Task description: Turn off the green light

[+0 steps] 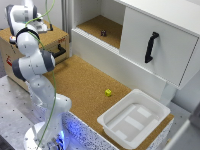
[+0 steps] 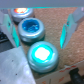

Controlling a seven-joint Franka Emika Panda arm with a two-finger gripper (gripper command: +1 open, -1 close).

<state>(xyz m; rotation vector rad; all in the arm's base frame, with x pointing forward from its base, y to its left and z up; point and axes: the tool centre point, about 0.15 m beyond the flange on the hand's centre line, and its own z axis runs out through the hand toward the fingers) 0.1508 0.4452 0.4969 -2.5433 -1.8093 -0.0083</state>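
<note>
Lit green button (image 2: 41, 55) nearest the wrist camera, round, grey-rimmed, glowing bright. Just beside it a blue button (image 2: 31, 29), then an orange-lit one (image 2: 22, 11) beyond, all in a row on the cork counter (image 2: 60, 15). Hand (image 2: 40, 22) spread wide, fingers (image 2: 68, 27) either side of the row, holding nothing

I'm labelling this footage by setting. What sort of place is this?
Probably a robotics lab test bench: a cork-topped table with a white cabinet, an empty white bin, and a row of round push-button lights for the arm.
</note>
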